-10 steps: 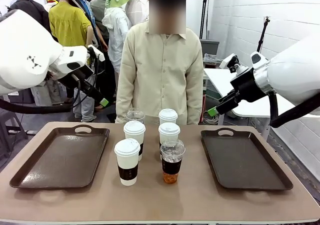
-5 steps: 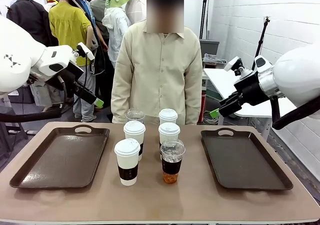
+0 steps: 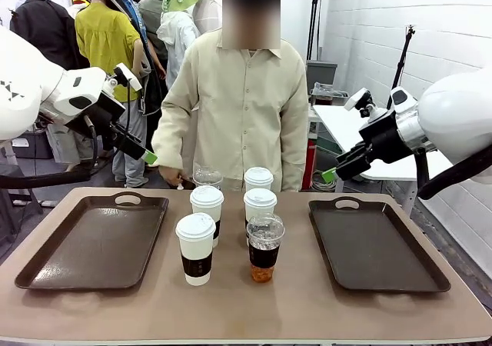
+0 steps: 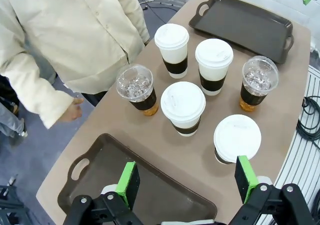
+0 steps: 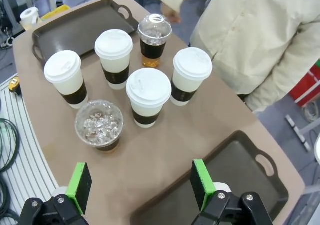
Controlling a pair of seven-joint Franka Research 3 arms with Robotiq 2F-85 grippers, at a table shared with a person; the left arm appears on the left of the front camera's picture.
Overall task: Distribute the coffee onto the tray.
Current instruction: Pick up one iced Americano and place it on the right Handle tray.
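Person's hand [image 3: 171, 178] has dropped toward the far clear cup [image 3: 207, 175]. Over the left tray [image 3: 92, 242] the left gripper [image 4: 187, 177] hangs wide open. All six coffee cups [image 4: 183, 107] stand upright mid-table between the trays, down and inward from both arms, left column nearer the left one. Over by the right tray [image 3: 377, 246], the right gripper [image 5: 140, 184] hovers, also open.

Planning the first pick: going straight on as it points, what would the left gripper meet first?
Probably the middle white cup in the row nearest the left tray; depth is unclear.
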